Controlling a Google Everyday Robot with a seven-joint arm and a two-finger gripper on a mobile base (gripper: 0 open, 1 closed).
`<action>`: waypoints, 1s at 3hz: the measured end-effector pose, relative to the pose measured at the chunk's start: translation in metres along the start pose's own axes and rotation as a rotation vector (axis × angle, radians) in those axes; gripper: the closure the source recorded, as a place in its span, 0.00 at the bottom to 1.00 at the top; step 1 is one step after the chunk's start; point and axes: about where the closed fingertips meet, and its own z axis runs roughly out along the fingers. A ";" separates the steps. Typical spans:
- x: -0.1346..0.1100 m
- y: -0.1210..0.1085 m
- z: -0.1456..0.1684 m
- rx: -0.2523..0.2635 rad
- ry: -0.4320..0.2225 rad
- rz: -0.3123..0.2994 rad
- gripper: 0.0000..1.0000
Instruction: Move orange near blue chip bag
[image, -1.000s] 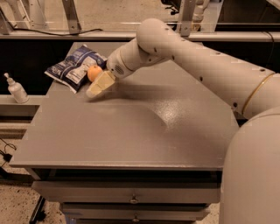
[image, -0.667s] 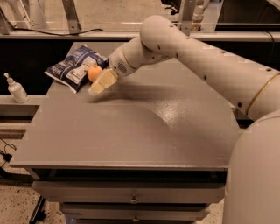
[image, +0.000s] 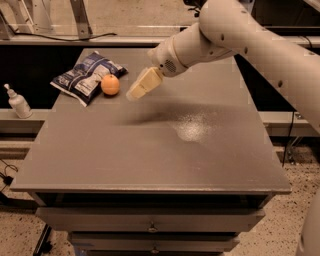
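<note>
Hand (image: 134, 93) hovers near orange (image: 110, 84) (beside white-labelled blue chip bag (image: 82, 77))

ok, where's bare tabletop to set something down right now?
Free: the whole front half of the table up to its front edge, plus the right side below the arm. Crowded: back-left corner, where the orange sits at the blue chip bag's edge, with the end effector hovering just right of the orange.
</note>
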 end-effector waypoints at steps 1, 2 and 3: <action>0.014 0.009 -0.059 -0.007 0.000 0.000 0.00; 0.030 0.019 -0.106 -0.017 -0.021 0.027 0.00; 0.034 0.022 -0.112 -0.020 -0.023 0.036 0.00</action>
